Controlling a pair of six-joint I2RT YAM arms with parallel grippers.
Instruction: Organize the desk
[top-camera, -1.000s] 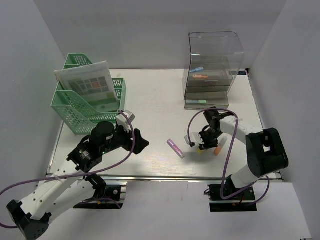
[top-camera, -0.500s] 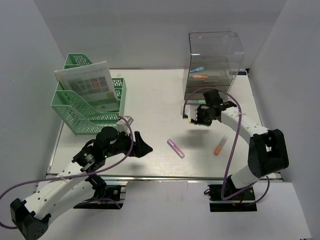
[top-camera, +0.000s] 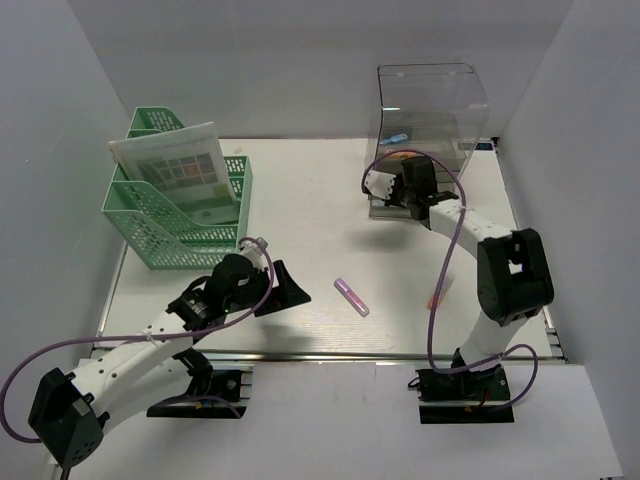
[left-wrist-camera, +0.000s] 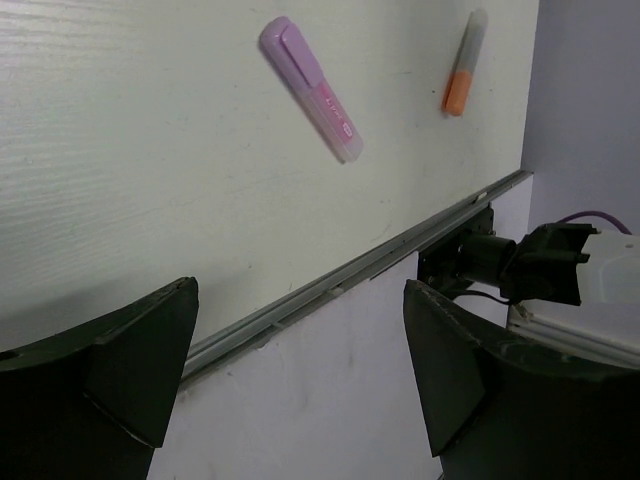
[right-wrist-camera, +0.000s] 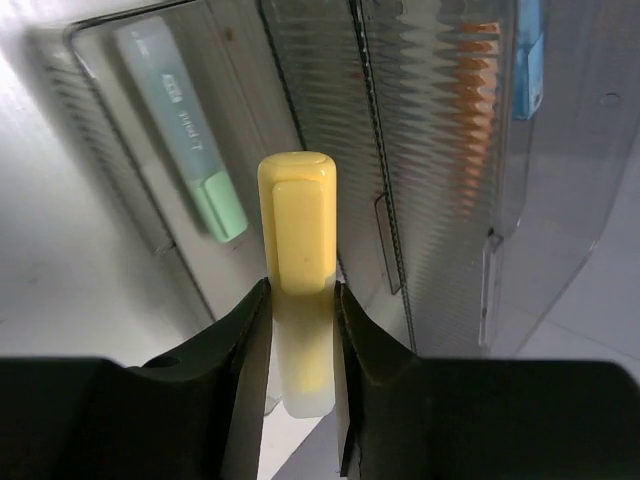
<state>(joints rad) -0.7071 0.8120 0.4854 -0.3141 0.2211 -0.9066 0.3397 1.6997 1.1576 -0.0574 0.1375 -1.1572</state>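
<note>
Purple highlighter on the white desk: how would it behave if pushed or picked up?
The short purple plastic highlighter looks rigid and probably light. Its flattish body and cap clip suggest it would slide rather than roll. The smooth shell may slip in a loose grip.

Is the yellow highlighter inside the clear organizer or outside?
Outside: the yellow plastic highlighter, clamped in the right gripper, faces the front of the clear tiered plastic organizer.
</note>
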